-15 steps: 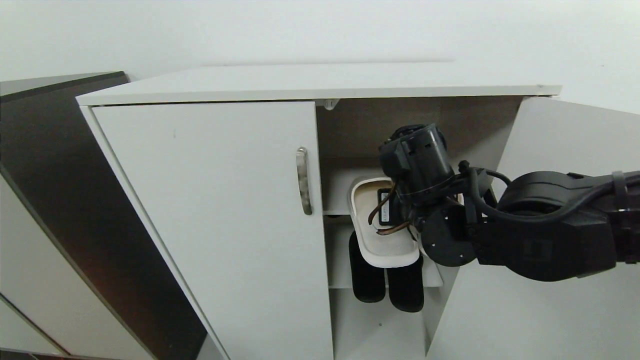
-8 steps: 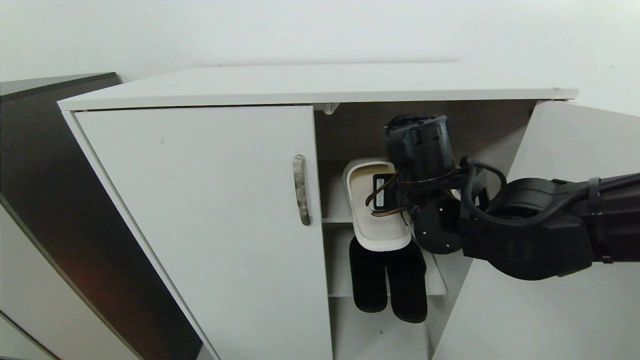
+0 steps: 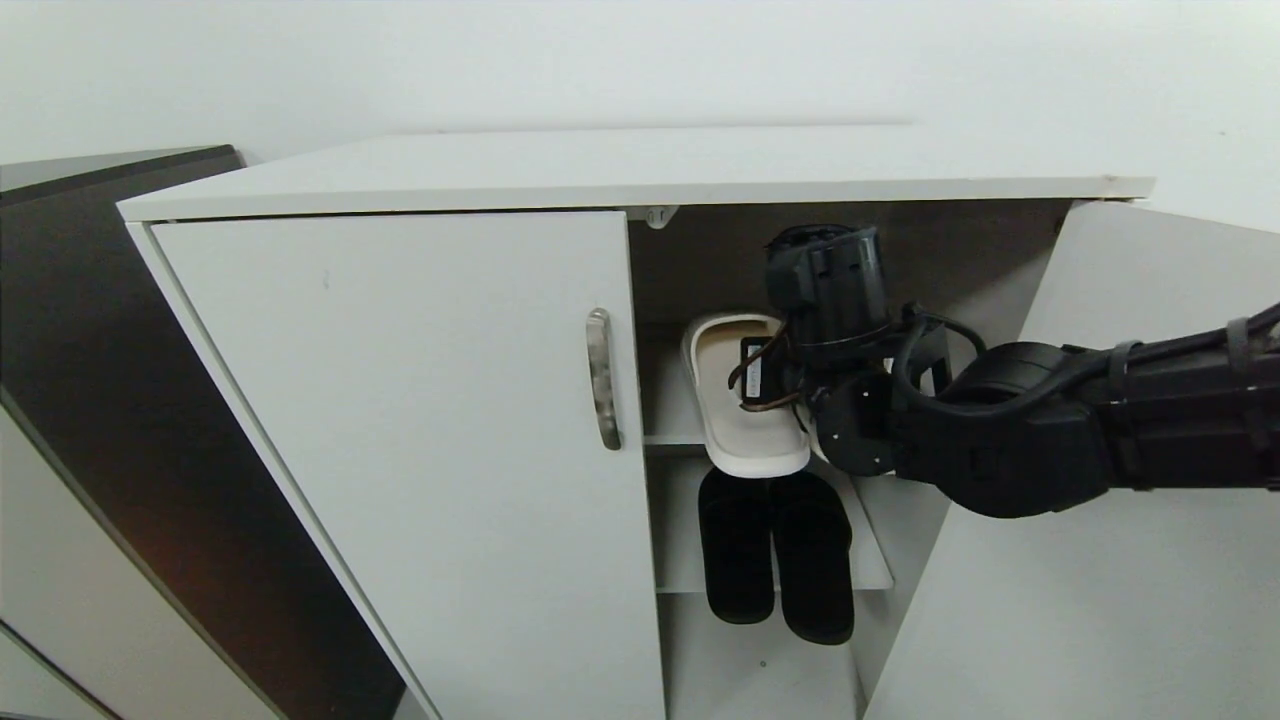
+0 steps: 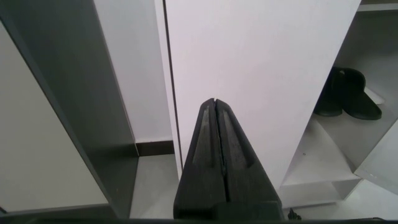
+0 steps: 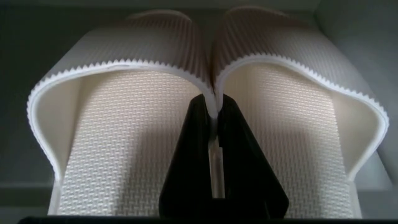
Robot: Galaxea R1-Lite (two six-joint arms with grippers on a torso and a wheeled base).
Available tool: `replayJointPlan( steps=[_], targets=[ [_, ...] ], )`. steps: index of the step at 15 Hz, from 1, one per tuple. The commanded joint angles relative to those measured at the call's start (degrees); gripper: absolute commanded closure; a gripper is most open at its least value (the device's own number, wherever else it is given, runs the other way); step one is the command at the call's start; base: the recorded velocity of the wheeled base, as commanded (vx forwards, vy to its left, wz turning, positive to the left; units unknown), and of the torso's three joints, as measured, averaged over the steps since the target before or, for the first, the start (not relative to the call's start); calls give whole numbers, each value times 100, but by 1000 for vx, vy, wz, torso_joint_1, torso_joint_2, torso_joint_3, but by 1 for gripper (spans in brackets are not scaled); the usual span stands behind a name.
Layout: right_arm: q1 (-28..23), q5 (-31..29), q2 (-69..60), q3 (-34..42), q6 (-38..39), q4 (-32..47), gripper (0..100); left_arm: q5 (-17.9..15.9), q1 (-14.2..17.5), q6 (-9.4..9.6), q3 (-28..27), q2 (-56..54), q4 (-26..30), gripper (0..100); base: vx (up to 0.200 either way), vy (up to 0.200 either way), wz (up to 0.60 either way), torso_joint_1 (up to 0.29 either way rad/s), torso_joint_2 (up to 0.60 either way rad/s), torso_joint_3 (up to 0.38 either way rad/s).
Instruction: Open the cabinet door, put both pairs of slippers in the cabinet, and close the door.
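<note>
finds the right gripper (image 5: 215, 115) clamped on the cream slippers (image 3: 745, 440), fingers pinching the two ribbed upper bands together where their inner edges meet. places the pair inside the cabinet (image 3: 600, 170) at the upper shelf (image 3: 668, 437), toes inward and heels overhanging the shelf front, directly above the black slippers (image 3: 775, 560) lying on the shelf below; cannot tell whether the soles rest on the shelf. judges the pair light, soft and springy, with textured footbeds unlikely to slip, though likely to sag or splay from a single central pinch. rates the bands as the sound place to take hold, the soles being too broad. notes the right-hand door (image 3: 1100, 560) standing open. finds the left gripper (image 4: 215, 106) pressed together on nothing, before the closed left-hand door (image 3: 400, 450).
</note>
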Motion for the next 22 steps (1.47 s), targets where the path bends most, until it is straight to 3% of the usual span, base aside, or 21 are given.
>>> replayJointPlan(
  steps=[1,9,22],
  targets=[
    [-115,-1,244,-277,-12,14,100,1,1,2,1,7,-2,100,0,0,0,0,0,0],
    [-256,8,692,-901,-3,295,100,1,1,2,1,7,-2,100,0,0,0,0,0,0],
    [-388,17,850,-954,6,286,100,1,1,-7,1,7,-2,100,0,0,0,0,0,0]
  ],
)
